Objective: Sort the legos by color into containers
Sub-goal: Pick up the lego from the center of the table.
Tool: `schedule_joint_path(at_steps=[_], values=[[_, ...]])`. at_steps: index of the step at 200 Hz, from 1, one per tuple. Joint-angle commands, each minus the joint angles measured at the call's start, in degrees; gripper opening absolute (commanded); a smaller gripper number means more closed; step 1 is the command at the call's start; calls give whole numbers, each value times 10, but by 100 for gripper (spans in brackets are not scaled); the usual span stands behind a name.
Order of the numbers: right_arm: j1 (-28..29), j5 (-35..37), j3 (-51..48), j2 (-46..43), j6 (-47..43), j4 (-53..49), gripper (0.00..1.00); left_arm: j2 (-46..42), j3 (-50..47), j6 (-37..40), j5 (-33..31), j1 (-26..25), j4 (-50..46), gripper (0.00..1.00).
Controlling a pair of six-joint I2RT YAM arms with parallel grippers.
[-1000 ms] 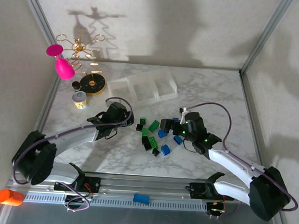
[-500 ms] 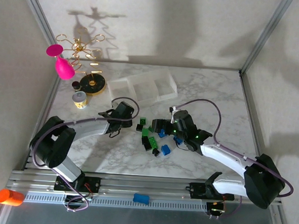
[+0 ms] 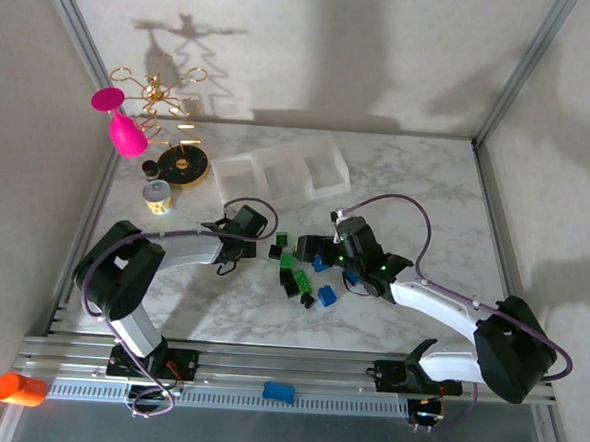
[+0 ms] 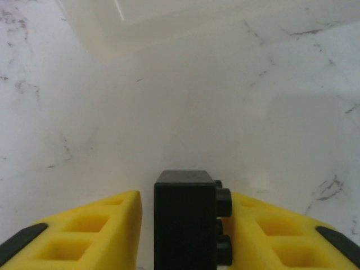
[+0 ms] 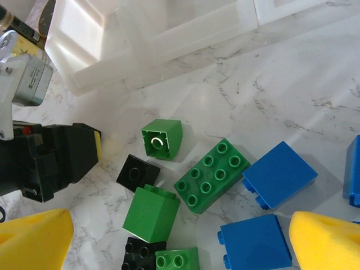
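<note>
The legos (image 3: 302, 272) lie scattered mid-table in black, green and blue. My left gripper (image 4: 183, 197) is closing on a black lego (image 4: 184, 225), lying on its side with its studs against the right finger; in the top view the left gripper (image 3: 259, 239) is at the pile's left edge. My right gripper (image 5: 180, 216) hangs open over a green eight-stud lego (image 5: 211, 174), a green cube (image 5: 153, 212), a small black lego (image 5: 138, 172) and two blue legos (image 5: 279, 174). In the top view the right gripper (image 3: 323, 253) is above the pile. The containers (image 3: 278, 175) stand behind as one clear three-compartment tray.
A gold wire stand with a pink piece (image 3: 147, 107), a black-and-gold disc (image 3: 183, 164) and a small tin (image 3: 156, 196) occupy the back left. An orange cylinder (image 3: 19, 388) and a light-blue piece (image 3: 279, 390) rest on the front rail. Frame posts bound both sides.
The left gripper has come down at the pile's edge and its jaws are closing around a black lego. The right gripper has shifted left over the pile, still open.
</note>
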Motion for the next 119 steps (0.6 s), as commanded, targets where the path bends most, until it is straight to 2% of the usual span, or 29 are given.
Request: schedule_joint_path(at_steps=[1, 43, 119], values=[[8, 15, 17, 3, -2, 0, 99, 3, 9, 3, -12, -6, -1, 31], [8, 15, 17, 3, -3, -1, 99, 0, 8, 4, -11, -9, -2, 18], [10, 3, 20, -23, 1, 14, 99, -94, 29, 1, -24, -11, -32, 15]])
